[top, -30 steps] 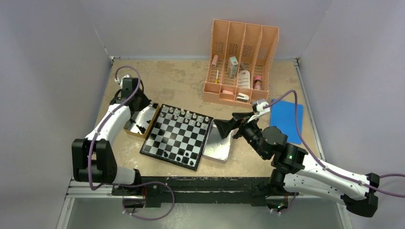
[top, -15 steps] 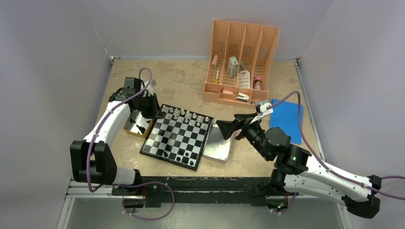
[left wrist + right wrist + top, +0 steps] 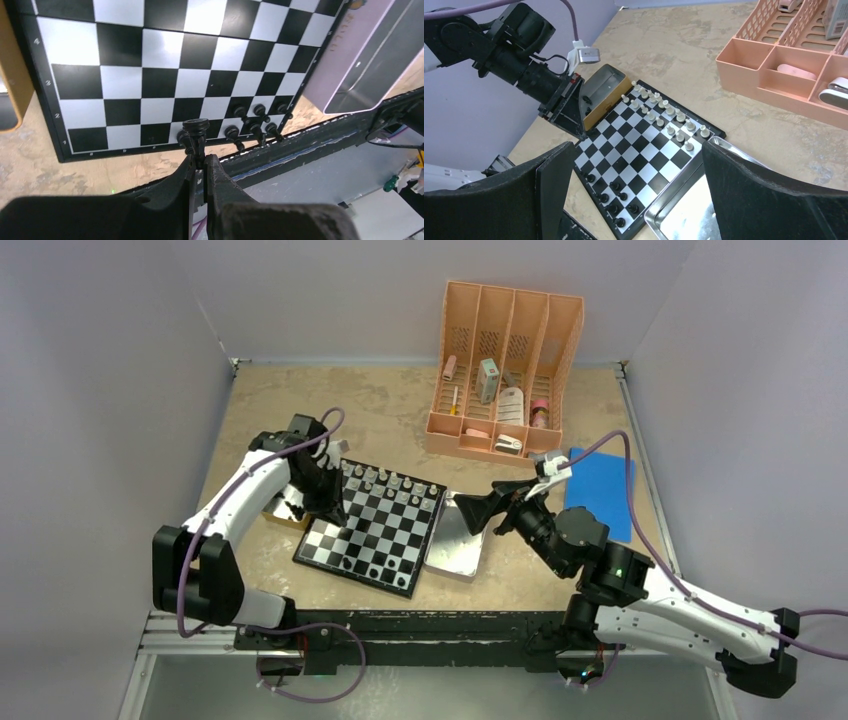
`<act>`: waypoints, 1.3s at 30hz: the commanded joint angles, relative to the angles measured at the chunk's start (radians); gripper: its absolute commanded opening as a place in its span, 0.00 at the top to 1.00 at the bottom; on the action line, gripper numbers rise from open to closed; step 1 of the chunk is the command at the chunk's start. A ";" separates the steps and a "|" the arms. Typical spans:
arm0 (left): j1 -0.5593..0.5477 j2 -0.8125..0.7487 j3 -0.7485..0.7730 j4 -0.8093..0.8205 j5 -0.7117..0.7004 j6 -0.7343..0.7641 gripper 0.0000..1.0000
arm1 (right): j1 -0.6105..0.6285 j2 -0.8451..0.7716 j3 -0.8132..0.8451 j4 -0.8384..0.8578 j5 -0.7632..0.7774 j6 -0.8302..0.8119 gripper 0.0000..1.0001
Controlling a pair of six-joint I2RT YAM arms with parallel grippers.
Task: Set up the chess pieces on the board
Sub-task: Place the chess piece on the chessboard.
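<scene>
L pincer [image 3: 200, 159] clamped on one black piece [image 3: 196, 127] over left side of the board [image 3: 165, 75]. Six black pieces [image 3: 255, 131] cluster at near-right corner; white pieces [image 3: 680, 117] line far edge, too small to count. R pincer [image 3: 638, 150] gapes wide, empty, over one silver tray [image 3: 455, 545] right of board.

We find the board's [image 3: 385, 525] middle rows bare. White pieces [image 3: 388, 481] line its 12 o'clock edge and black ones [image 3: 380, 570] cluster at 6 o'clock. The left gripper [image 3: 199, 161], pinching a black piece [image 3: 195, 127], hangs over 9 o'clock. A tray [image 3: 455, 552] lies just beside at 3 o'clock.
</scene>
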 commanded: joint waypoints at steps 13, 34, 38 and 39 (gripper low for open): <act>-0.017 0.114 0.014 -0.085 -0.162 -0.065 1.00 | -0.001 -0.079 0.065 -0.033 -0.031 0.003 0.01; -0.042 0.115 -0.061 -0.118 -0.204 -0.105 1.00 | -0.001 -0.059 0.077 -0.035 -0.057 -0.030 0.01; -0.047 0.108 -0.065 -0.129 -0.230 -0.132 1.00 | -0.001 -0.061 0.079 -0.039 -0.060 -0.035 0.01; -0.047 0.108 -0.065 -0.130 -0.234 -0.137 1.00 | -0.001 -0.061 0.080 -0.041 -0.061 -0.035 0.01</act>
